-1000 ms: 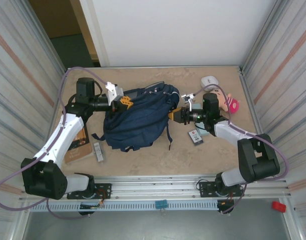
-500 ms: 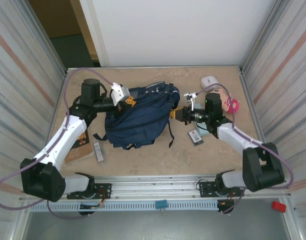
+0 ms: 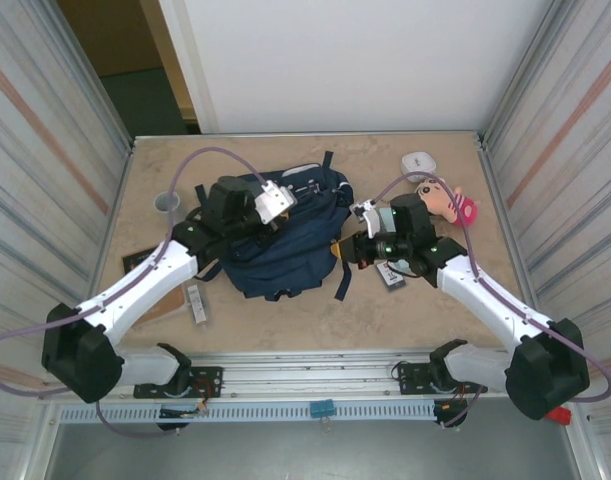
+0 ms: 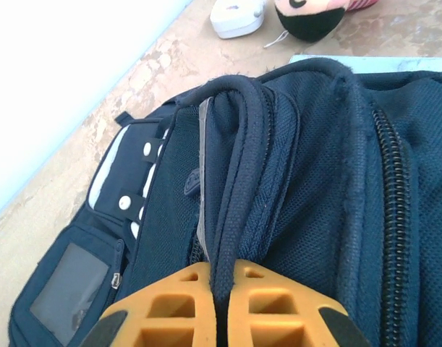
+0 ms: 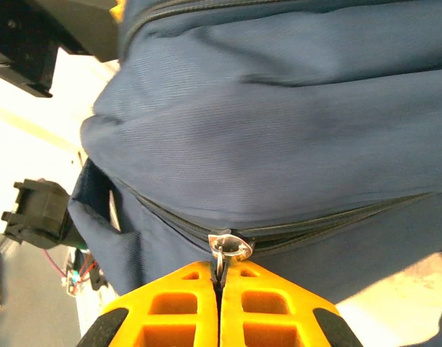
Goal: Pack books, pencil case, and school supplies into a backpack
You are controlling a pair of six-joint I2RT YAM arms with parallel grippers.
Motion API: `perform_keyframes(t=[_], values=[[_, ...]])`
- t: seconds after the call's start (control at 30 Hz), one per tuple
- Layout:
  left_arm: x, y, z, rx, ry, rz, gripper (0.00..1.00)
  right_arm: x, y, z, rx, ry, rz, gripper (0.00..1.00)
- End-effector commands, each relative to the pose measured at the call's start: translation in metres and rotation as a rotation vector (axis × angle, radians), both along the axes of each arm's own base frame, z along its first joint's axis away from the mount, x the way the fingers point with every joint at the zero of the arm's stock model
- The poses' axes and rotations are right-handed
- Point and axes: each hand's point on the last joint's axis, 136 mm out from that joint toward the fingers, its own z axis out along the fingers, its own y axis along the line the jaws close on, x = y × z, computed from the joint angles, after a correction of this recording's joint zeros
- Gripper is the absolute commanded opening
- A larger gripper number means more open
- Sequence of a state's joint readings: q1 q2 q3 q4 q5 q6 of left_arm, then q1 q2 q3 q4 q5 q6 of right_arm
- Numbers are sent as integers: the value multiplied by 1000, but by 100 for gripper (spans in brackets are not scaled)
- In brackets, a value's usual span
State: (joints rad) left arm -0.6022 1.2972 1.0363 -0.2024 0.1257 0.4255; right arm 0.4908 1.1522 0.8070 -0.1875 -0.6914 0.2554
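On mottled beige table [image 3: 425, 312] (ribbed metal walls [image 3: 45, 150]), navy backpack [image 3: 285, 255].

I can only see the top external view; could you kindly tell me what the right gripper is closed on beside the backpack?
Observer: The right wrist view shows the right gripper shut on the metal zipper pull of the backpack.
Operator: Thank you; and the other arm?
Observer: In the left wrist view, the left gripper is shut on the backpack's fabric edge.
Operator: Anything else I am missing?
Observer: The left wrist view shows the pale teal edge of a flat book just beyond the backpack.
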Motion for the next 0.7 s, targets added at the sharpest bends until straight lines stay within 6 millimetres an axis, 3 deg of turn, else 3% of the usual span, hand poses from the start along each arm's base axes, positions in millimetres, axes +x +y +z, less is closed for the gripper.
perform_keyframes(t=[0.0,0.2,0.4,0.67], values=[[25,6,2,-2,-13,208,0,-12,9,24,-5,-23,7,0],[32,-20,2,-39,10,310,0,-22,18,5,-80,63,-40,0],[42,-39,7,-132,53,404,0,-45,42,-3,-90,105,-9,0],[28,-71,7,-205,76,277,0,-41,60,-12,29,192,-85,0]])
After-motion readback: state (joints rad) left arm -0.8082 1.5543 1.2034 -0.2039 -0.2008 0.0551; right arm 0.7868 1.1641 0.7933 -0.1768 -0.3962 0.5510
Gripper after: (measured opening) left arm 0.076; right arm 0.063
